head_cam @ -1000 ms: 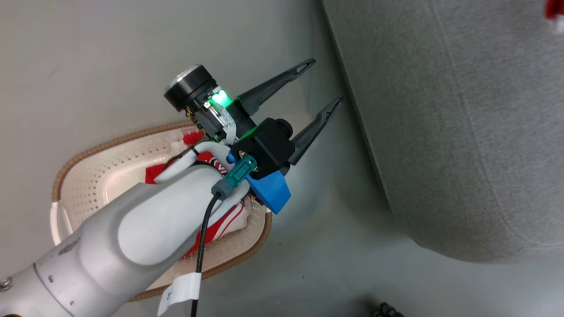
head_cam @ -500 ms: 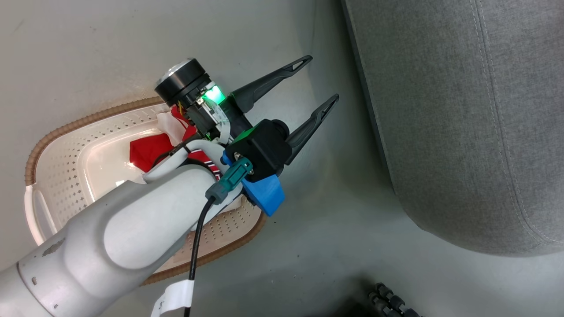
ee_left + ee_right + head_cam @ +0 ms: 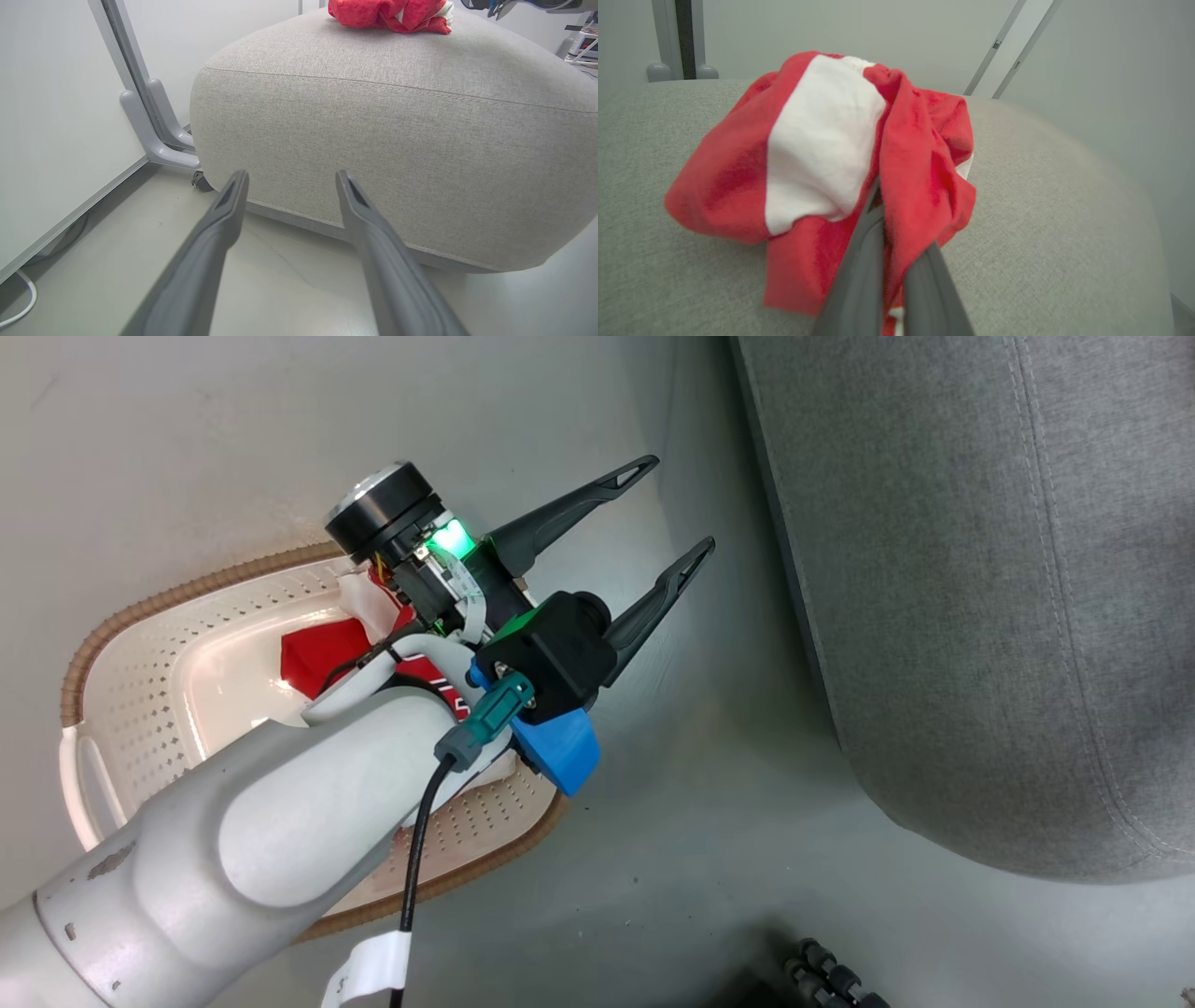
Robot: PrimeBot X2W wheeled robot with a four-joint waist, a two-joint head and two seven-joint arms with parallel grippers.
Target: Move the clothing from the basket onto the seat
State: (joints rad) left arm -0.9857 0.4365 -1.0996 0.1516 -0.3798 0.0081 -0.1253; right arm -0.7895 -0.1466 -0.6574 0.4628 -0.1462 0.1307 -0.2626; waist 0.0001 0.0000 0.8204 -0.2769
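Note:
My left gripper (image 3: pixel 678 506) hangs open over the floor between the basket (image 3: pixel 140 709) and the seat (image 3: pixel 980 569), with nothing between its fingers. In the left wrist view the left gripper (image 3: pixel 289 179) points at the seat's side (image 3: pixel 397 154). Red clothing (image 3: pixel 322 653) with white trim lies in the cream basket, partly hidden under my left arm. In the right wrist view my right gripper (image 3: pixel 889 205) is shut on a red and white garment (image 3: pixel 822 140) that rests bunched on the seat top (image 3: pixel 1041 210). That garment (image 3: pixel 390 14) also shows on the seat in the left wrist view.
Pale grey partition panels (image 3: pixel 60 116) with a grey foot (image 3: pixel 154 135) stand left of the seat. A dark ribbed object (image 3: pixel 831 975) lies on the floor at the head view's bottom edge. A white cable (image 3: pixel 18 308) runs along the floor by the panel.
The head camera shifted a second ago, so the basket and seat slid in the picture. Since half a second ago almost nothing has moved. Both grippers keep their states.

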